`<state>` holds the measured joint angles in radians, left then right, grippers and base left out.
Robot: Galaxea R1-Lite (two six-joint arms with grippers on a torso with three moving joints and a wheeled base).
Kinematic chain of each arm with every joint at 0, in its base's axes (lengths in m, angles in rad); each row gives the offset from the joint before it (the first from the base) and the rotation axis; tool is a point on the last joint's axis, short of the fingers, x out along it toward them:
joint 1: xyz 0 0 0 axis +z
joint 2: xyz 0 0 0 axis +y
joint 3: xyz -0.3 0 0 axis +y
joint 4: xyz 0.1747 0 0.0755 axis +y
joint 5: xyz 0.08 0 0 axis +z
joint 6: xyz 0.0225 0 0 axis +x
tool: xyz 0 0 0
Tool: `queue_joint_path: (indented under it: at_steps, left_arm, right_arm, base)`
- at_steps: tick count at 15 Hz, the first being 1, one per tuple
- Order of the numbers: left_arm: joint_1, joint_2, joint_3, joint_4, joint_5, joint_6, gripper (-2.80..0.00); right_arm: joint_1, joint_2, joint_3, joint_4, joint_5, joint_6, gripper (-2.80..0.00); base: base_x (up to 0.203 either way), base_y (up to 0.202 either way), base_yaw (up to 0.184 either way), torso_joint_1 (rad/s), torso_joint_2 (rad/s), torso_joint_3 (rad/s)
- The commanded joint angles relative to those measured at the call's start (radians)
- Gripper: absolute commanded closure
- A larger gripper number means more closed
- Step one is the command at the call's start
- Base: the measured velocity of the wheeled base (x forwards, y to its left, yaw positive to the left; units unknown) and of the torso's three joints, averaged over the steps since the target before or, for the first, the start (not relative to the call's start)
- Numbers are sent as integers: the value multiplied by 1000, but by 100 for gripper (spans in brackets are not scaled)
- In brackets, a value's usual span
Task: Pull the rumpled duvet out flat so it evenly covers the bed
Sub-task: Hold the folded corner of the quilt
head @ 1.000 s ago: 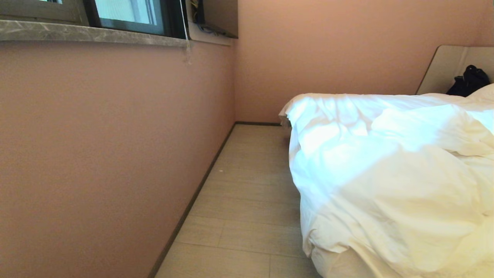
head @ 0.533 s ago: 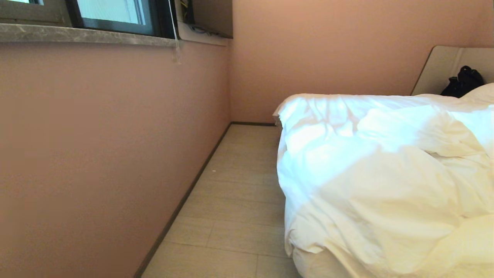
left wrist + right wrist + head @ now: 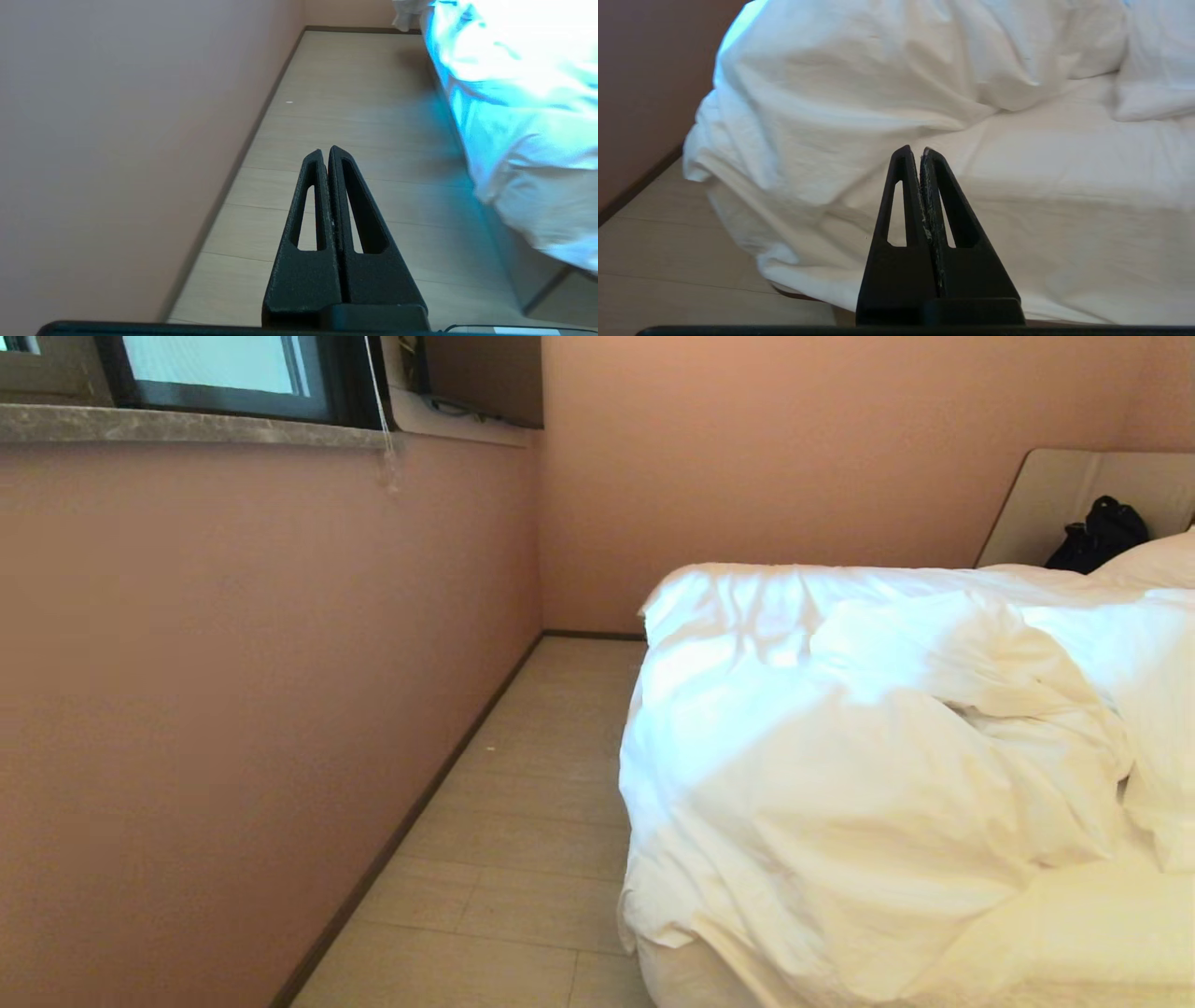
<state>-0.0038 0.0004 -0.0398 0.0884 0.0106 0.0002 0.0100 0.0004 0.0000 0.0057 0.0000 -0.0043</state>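
Right gripper: fingers pressed together, nothing between them, tips hanging free in the air short of the bed. Directly ahead of the tips lies the duvet, a thick white heap bunched at the near corner, its hem spilling over the mattress edge toward the floor.

Left gripper: likewise clenched on nothing, pointing down the strip of floor between the wall and the bed side. From this gripper the duvet lies off to one side, not ahead.

Head view shows neither arm. The duvet is piled high along the window-side edge and near corner, folds running toward the headboard; a pillow and a dark bag sit at that far end.

Judgement: the right gripper is the nearer and faces the bunched corner squarely, so it looks the better placed to take the first hold. The bed's long axis runs across the robot's view, so the spread probably needs pulling across it as well as toward the foot.
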Motion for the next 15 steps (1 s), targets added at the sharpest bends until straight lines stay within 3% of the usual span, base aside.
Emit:
queue_joint_path:
  at_steps: [1,12,15]
  left_arm:
    - [-1,0,0,1,0,0,0]
    - [1,1,0,1,0,1,0]
    - [-1,1,0,1,0,-1,0]
  right_arm:
    - [1,0,0,0,0,1,0]
    - [0,1,0,0,0,6,0]
    - [1,1,0,0,0,5,0]
  base:
    - [0,-196,1,1,2,2]
    - [0,-193,0,3,2,3]
    - [0,-91,-2,3,2,1]
